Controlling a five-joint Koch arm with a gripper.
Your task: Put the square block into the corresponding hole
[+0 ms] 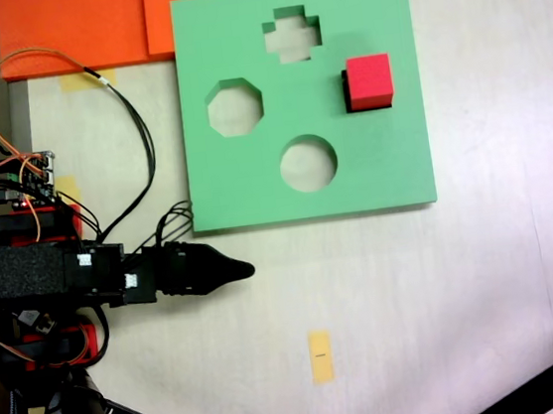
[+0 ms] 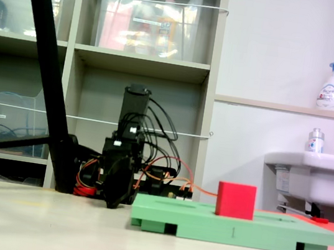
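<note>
Block (image 1: 370, 80) is sitting in the square hole (image 1: 347, 91) of the green board (image 1: 392, 164), so I am judging placement done, while the gripper (image 1: 242, 269) is resting beside the board, holding nothing, jaw gap indeterminable.

The Koch arm (image 1: 84, 274) is showing black housings with red printed brackets at its base, and small white labels on the motors. Its black gripper (image 1: 242, 269) is tapering to a point. Orange and black cables (image 1: 131, 114) are looping from a small circuit board (image 1: 38, 172).
</note>
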